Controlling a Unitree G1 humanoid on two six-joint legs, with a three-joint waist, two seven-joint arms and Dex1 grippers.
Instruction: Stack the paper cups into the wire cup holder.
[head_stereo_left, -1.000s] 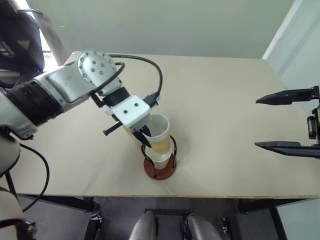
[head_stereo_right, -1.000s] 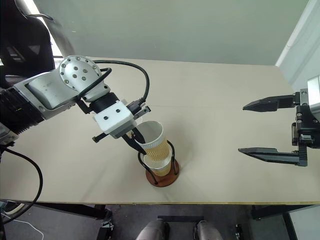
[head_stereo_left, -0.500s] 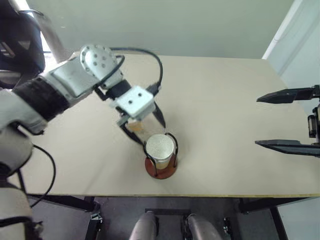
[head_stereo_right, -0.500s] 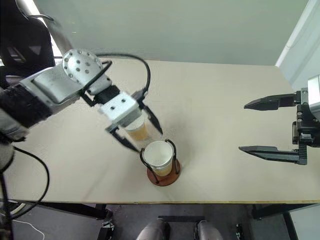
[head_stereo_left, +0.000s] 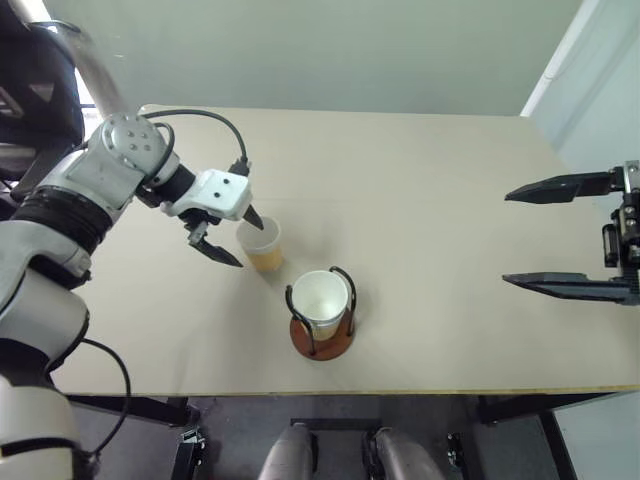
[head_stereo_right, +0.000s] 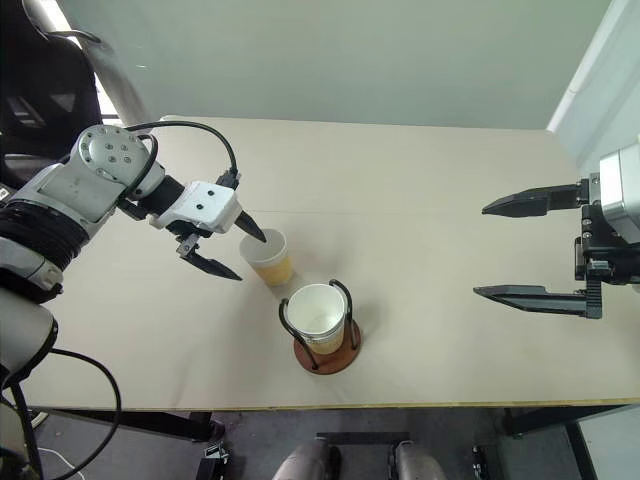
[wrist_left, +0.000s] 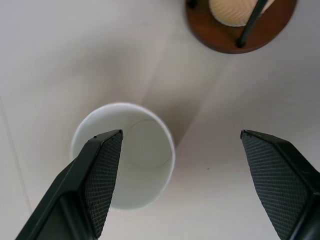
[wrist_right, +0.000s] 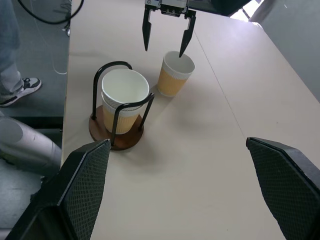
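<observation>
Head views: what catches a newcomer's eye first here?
The wire holder near the table's front edge, with stacked cups nested in it. Just behind it to the left, a lone cup stands upright, the open left gripper poised over its rim. Far right, the right gripper hangs wide open above the table.
</observation>
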